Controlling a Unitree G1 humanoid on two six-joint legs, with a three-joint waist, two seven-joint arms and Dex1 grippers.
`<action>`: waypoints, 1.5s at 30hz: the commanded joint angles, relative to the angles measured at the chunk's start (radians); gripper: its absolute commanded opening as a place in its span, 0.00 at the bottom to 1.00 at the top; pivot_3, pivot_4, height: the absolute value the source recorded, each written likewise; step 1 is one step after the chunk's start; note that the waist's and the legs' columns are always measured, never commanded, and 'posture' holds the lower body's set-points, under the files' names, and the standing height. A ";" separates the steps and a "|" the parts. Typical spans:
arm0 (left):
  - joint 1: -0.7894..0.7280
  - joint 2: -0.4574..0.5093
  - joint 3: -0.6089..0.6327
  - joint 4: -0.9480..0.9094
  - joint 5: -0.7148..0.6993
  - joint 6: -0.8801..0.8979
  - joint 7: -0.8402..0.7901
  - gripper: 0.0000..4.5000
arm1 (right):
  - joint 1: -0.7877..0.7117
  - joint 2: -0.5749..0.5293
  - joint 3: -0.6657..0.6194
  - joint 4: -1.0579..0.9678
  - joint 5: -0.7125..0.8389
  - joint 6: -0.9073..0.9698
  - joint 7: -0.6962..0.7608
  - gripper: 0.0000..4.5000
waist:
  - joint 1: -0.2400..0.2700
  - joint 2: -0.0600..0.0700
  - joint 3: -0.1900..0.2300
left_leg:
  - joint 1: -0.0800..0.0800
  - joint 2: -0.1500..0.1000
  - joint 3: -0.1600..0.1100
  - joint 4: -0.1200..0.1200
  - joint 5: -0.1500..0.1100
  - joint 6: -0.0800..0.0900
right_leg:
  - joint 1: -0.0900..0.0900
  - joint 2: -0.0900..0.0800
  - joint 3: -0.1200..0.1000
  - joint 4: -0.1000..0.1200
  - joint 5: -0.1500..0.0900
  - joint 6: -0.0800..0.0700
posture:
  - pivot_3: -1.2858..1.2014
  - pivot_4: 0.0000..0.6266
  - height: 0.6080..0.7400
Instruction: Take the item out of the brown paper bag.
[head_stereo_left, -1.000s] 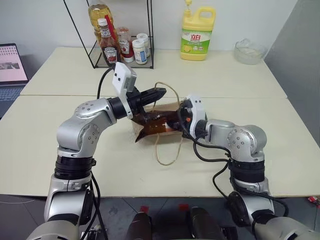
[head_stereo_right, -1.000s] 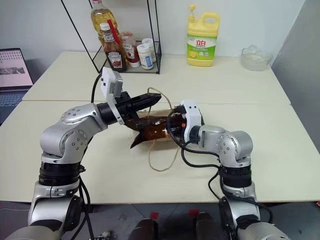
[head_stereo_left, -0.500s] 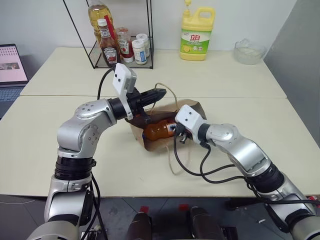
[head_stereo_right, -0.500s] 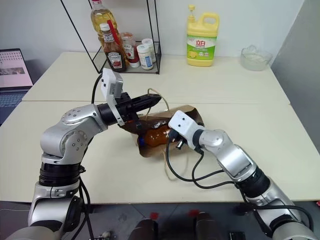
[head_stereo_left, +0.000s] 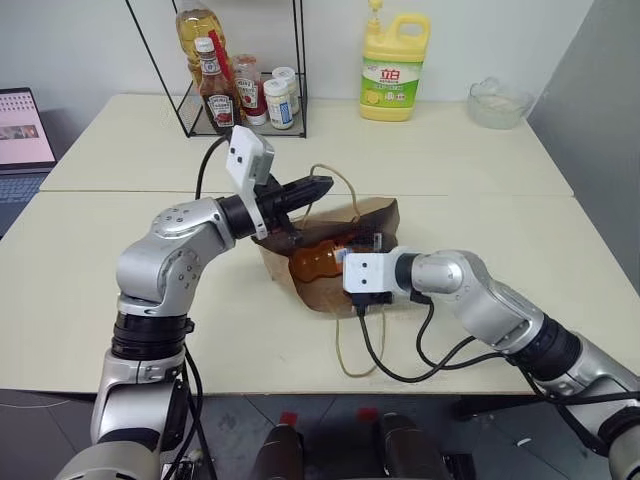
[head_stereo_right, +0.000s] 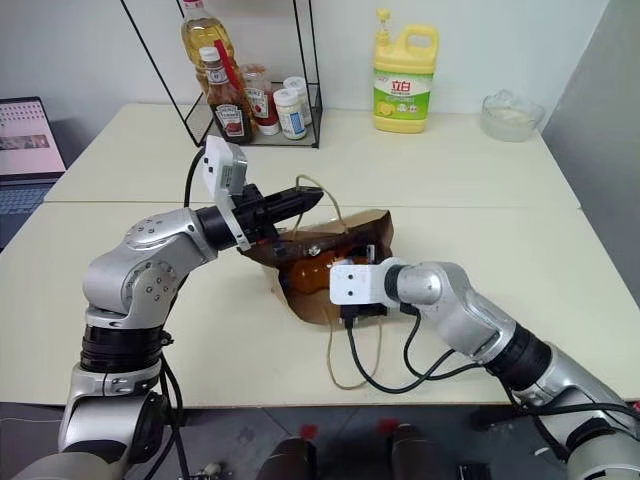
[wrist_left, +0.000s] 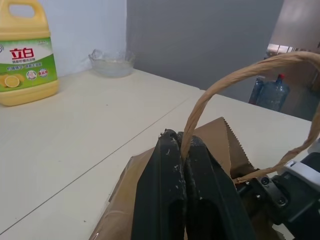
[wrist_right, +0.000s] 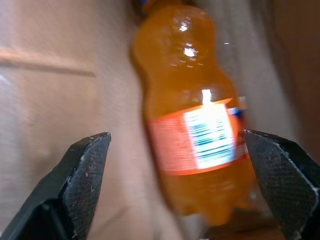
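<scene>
While my left gripper (head_stereo_left: 318, 186) pinches the brown paper bag's (head_stereo_left: 375, 215) handle, the bottle (wrist_right: 195, 125) lies inside, between my right gripper's (wrist_right: 187, 185) wide-spread fingers. I'm at the reach-in step. Next I'd advance, then close on the label.

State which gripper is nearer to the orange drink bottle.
Right. The right gripper stands open at the bag's mouth, fingers either side of the orange drink bottle. The left gripper is shut on the bag's cord handle, above the bottle.
</scene>
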 joint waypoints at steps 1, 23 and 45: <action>-0.022 -0.005 0.018 -0.029 -0.006 -0.013 0.012 0.00 | -0.031 0.033 -0.007 0.046 -0.076 -0.052 0.004 1.00 | 0.000 0.000 0.000 | 0.000 0.000 0.000 0.000 0.000 0.000 | 0.000 0.000 0.000 0.000 0.000 0.000 | 0.52 0.24 1.00; -0.012 -0.009 0.023 -0.031 0.003 -0.021 0.032 0.00 | -0.081 0.158 -0.052 0.382 -0.297 -0.331 -0.041 0.71 | 0.000 0.000 0.000 | 0.002 0.000 0.000 0.000 0.001 -0.002 | 0.002 0.000 0.000 0.001 0.000 0.000 | 0.52 0.24 1.00; -0.027 -0.016 -0.005 0.063 0.099 -0.103 0.025 0.00 | 0.340 -0.015 -0.527 -0.151 0.173 -0.632 -0.019 0.71 | 0.005 -0.001 0.000 | -0.001 -0.001 0.000 0.000 0.001 -0.002 | 0.001 -0.001 0.000 0.000 0.000 0.000 | 0.52 0.24 1.00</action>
